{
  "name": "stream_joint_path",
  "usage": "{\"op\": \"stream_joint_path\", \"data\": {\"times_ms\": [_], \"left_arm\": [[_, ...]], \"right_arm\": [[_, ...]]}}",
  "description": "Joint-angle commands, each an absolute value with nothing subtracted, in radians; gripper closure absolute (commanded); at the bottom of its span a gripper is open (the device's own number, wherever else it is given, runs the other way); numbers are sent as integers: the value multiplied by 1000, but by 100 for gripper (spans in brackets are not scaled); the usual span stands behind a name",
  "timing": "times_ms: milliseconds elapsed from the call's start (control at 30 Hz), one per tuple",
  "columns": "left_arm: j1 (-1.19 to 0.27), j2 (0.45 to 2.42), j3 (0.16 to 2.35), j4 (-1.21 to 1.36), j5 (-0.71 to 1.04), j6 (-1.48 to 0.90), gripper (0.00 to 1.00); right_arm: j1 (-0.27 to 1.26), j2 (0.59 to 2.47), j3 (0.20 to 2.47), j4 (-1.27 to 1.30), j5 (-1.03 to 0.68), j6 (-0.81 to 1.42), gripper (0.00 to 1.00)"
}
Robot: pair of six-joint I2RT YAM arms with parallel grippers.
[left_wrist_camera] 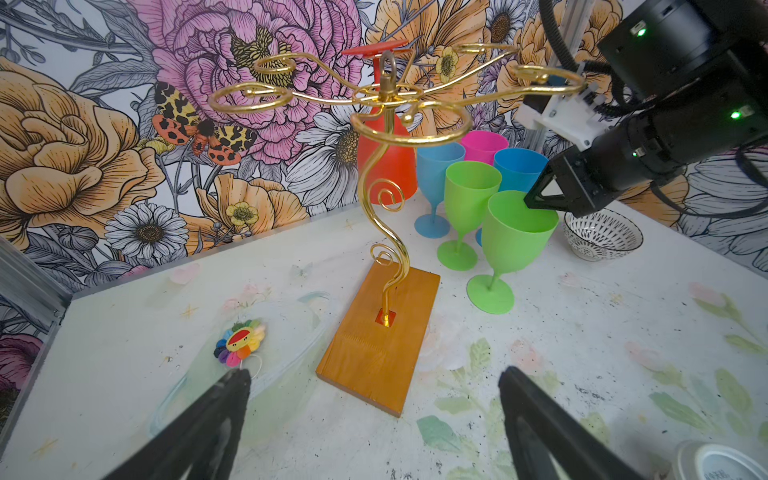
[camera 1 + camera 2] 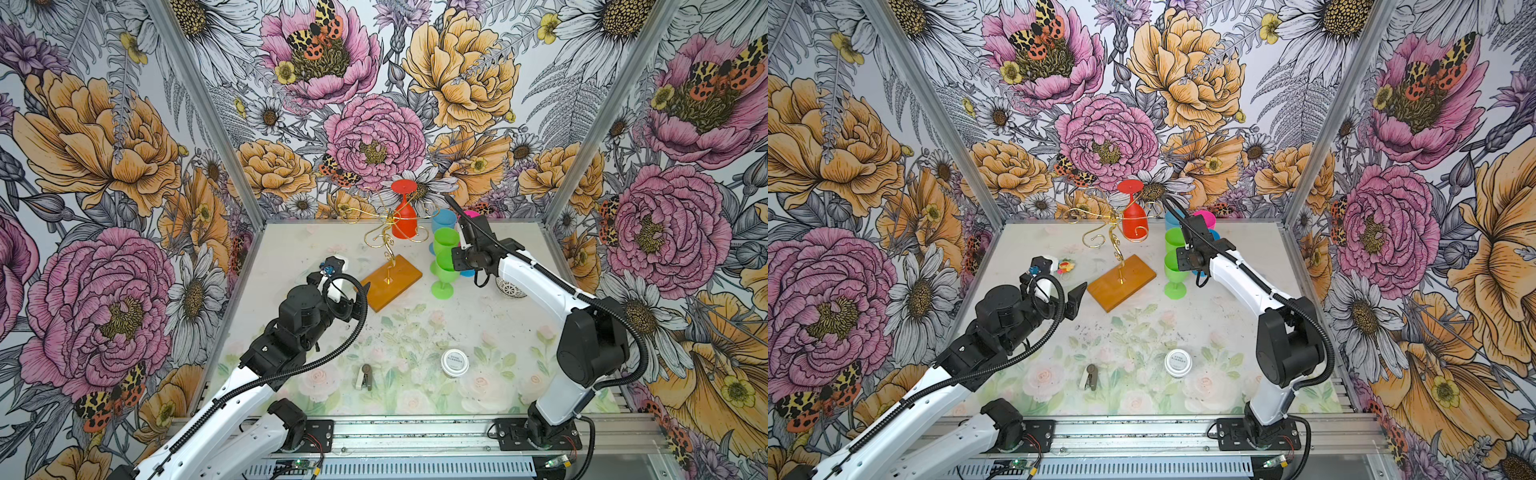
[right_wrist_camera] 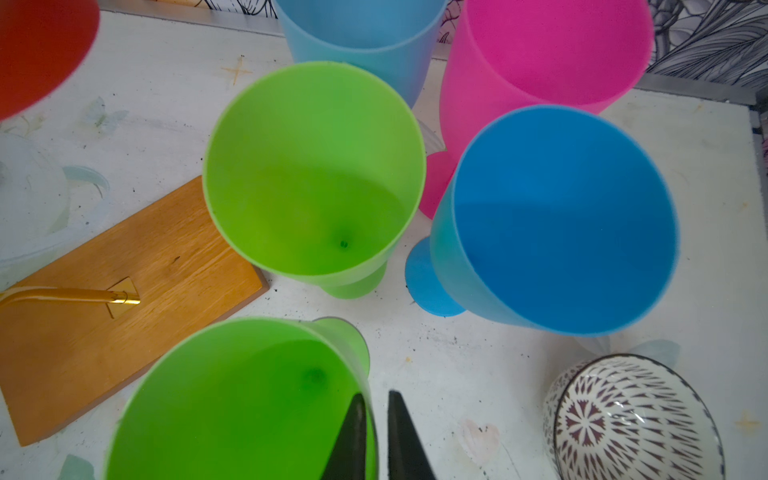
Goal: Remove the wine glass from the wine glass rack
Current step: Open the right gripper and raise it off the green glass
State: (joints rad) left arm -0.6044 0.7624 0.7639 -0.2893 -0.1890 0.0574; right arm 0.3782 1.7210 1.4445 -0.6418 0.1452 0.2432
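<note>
A red wine glass [image 2: 404,222] [image 2: 1136,224] hangs upside down from a curled arm of the gold wire wine glass rack [image 2: 388,232], whose orange-brown wooden base [image 1: 382,336] lies on the table. My right gripper [image 3: 375,394] is at the rim of a green wine glass [image 3: 232,407] [image 2: 445,266] standing beside the rack. One finger is inside the bowl, the other outside with a small gap to the wall, so it is slightly open. My left gripper [image 1: 374,374] is wide open and empty, high before the near end of the base.
A second green glass [image 3: 311,166], two blue glasses [image 3: 557,216] and a pink glass [image 3: 544,50] stand clustered to the right of the rack. A patterned bowl [image 3: 631,415] sits by them. A white jar [image 2: 454,362], a small stapler-like item [image 2: 365,376] and a flower toy [image 1: 240,343] lie on the table.
</note>
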Motion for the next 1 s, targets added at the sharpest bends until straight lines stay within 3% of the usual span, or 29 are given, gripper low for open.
{"op": "stream_joint_path", "data": {"times_ms": [0, 400, 667, 867, 967], "left_arm": [[-595, 749, 754, -296, -179, 58, 5], [-595, 749, 758, -304, -173, 59, 4], [-590, 761, 762, -309, -160, 60, 3], [-572, 756, 765, -310, -145, 60, 2], [-559, 757, 768, -314, -128, 57, 1]], "right_arm": [[372, 1718, 1448, -626, 141, 255, 80], [334, 1608, 1487, -639, -13, 282, 62], [202, 1579, 1569, -640, -279, 351, 53], [152, 1647, 1711, -638, -493, 370, 41], [151, 1702, 1802, -637, -594, 404, 39]]}}
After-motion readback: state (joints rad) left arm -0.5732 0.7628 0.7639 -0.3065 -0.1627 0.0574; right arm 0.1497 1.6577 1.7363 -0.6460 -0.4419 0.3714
